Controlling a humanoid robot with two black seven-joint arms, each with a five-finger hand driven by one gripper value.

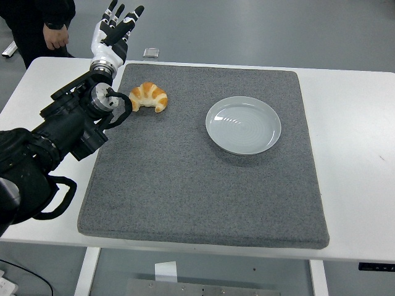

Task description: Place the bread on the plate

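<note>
Left hand (pixel 116 28) raised and spread, holding nothing; bread (pixel 149 97) lies on the mat (pixel 197 185).

The left arm (pixel 68 126) comes in from about 8 o'clock and reaches up the mat's left side, its white-and-black hand at about 11 o'clock in the picture, past the table's (pixel 358 154) far edge, fingers (pixel 134 13) extended and apart, touching no object. The bread, a croissant, sits near the mat's far left corner, close to the wrist (pixel 100 98) at its 3 o'clock and below the hand; whether it touches the wrist cable cannot be told. The plate (pixel 243 125), white and bare, rests on the mat at the bread's 4 o'clock, well apart from it. A person (pixel 40 24) in dark clothing stands at the top left corner, one hand (pixel 57 37) hanging by the table's far corner. A small metal piece (pixel 151 52) lies on the floor beyond the table.
</note>
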